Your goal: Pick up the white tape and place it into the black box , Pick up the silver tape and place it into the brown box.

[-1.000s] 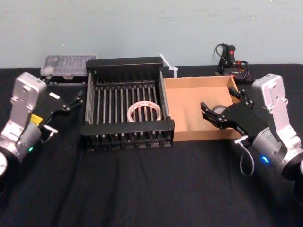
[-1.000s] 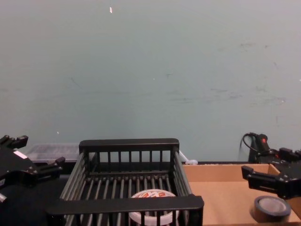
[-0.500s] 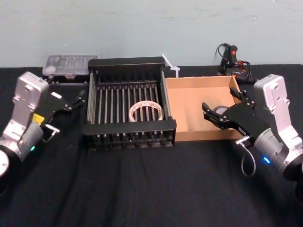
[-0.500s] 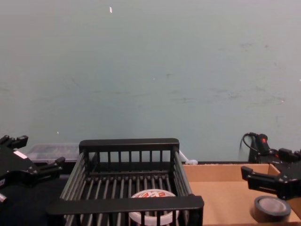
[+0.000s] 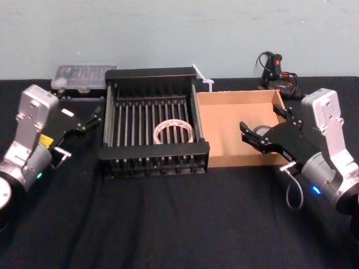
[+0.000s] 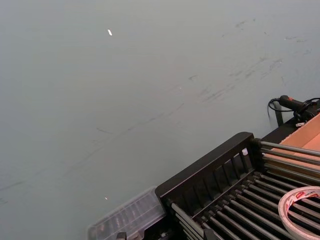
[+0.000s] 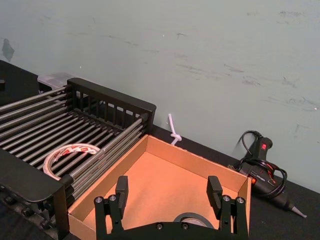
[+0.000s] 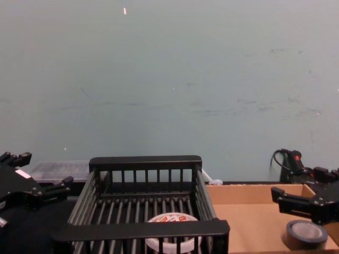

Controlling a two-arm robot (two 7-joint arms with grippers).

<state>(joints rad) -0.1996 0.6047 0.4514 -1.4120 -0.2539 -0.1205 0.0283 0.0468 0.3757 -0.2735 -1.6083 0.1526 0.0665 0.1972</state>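
Note:
The white tape (image 5: 174,131) lies flat on the bars inside the black box (image 5: 151,75), near its front right; the same white tape (image 8: 172,241) sits low behind the crate's front rim in the chest view. On the floor of the brown box (image 5: 224,120) rests the silver tape (image 5: 259,130), also seen as silver tape (image 8: 306,234) and silver tape (image 7: 192,218). My right gripper (image 5: 261,122) hovers open just above it, fingers (image 7: 121,187) apart and touching nothing. My left gripper (image 5: 90,119) stands open left of the crate, holding nothing.
A clear plastic case (image 5: 84,75) sits behind the left gripper at the table's back. A black glue gun with cable (image 5: 275,70) lies behind the brown box, and a white knotted cord (image 5: 202,78) behind the crate's corner. Black tabletop lies open in front.

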